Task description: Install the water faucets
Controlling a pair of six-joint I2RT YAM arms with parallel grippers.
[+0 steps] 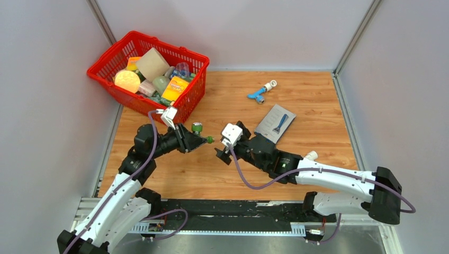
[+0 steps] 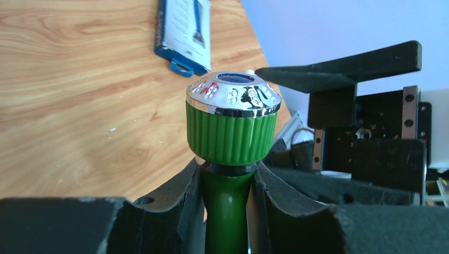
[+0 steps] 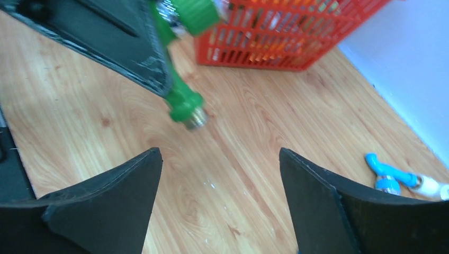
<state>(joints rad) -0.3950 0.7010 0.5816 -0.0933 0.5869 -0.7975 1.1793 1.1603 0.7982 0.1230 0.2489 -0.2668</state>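
My left gripper (image 1: 200,141) is shut on the green faucet (image 1: 197,128) and holds it above the table, spout end toward the right arm. In the left wrist view the jaws (image 2: 227,177) clamp its green body under the ribbed, chrome-capped knob (image 2: 233,124). My right gripper (image 1: 221,153) is open and empty, just right of the spout tip. In the right wrist view its fingers (image 3: 106,206) frame bare wood, with the green faucet (image 3: 182,106) ahead. The blue faucet (image 1: 258,95) lies at the back, joined to a white fitting (image 1: 271,84); it also shows in the right wrist view (image 3: 389,177). I see no orange-yellow faucet.
A red basket (image 1: 108,58) full of assorted items stands at the back left, also in the right wrist view (image 3: 275,37). A grey packet (image 1: 275,123) lies right of centre, just behind the right arm, and shows in the left wrist view (image 2: 185,34). A small white part (image 1: 311,155) lies by the right forearm.
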